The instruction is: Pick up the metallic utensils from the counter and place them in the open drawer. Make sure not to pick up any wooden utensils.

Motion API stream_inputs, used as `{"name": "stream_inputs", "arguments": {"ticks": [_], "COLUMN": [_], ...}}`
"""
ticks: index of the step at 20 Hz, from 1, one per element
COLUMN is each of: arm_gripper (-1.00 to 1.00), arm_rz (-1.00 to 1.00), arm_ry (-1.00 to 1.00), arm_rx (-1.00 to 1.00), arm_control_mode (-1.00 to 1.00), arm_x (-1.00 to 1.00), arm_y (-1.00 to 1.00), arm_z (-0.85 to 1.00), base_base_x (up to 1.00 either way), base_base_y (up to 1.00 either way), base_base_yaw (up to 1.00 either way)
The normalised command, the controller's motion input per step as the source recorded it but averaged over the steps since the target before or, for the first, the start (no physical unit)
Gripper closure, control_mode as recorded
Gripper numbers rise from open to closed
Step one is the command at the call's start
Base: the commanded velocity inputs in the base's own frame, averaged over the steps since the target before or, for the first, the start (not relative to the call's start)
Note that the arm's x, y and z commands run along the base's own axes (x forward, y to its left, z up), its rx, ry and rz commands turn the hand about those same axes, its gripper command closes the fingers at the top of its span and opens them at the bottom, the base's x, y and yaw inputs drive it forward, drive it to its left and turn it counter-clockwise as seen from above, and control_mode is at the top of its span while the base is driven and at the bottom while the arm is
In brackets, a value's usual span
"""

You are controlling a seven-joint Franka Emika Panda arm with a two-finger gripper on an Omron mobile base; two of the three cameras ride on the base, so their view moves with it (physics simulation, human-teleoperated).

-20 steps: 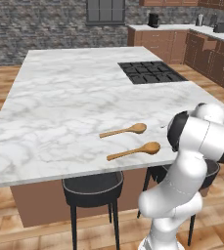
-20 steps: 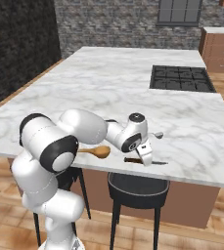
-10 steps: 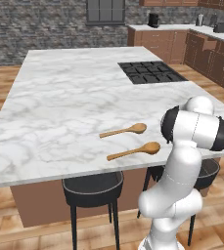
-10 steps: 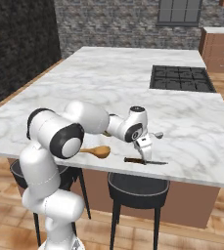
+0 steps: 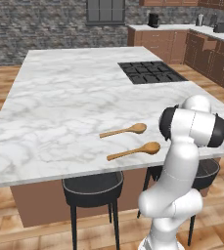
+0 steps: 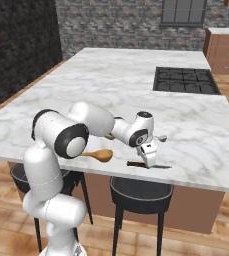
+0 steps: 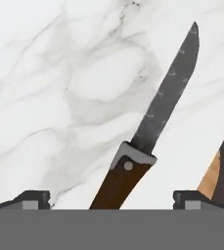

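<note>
A knife with a dark brown handle and a grey blade lies flat on the white marble counter. My gripper hangs straight over it, open, with the handle between the two fingertips and nothing held. From the right base view the gripper stands just above the knife near the counter's front edge. A small silver utensil lies just beyond the hand. Two wooden spoons lie to the left of the arm. An open drawer juts from the far cabinets.
A black cooktop is set into the far right of the counter. Two dark stools stand under the front edge. One wooden spoon's bowl lies close to the left of the hand.
The hand has shifted a little right and up, above the knife, and the elbow has swung up. The jaws stayed open; the utensils have not moved.
</note>
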Motion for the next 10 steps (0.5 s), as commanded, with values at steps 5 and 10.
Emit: {"name": "stream_inputs", "arguments": {"ticks": [5,10], "arm_gripper": [-1.0,-1.0], "arm_rz": [0.0,0.0], "arm_ry": [0.0,0.0], "arm_rx": [0.02,0.0], "arm_control_mode": [-1.0,-1.0], "arm_x": [0.0,0.0], "arm_y": [0.0,0.01], "arm_z": [-0.4,-0.41], "base_base_x": [0.0,0.0], "base_base_y": [0.0,0.0], "base_base_yaw": [0.0,0.0]}}
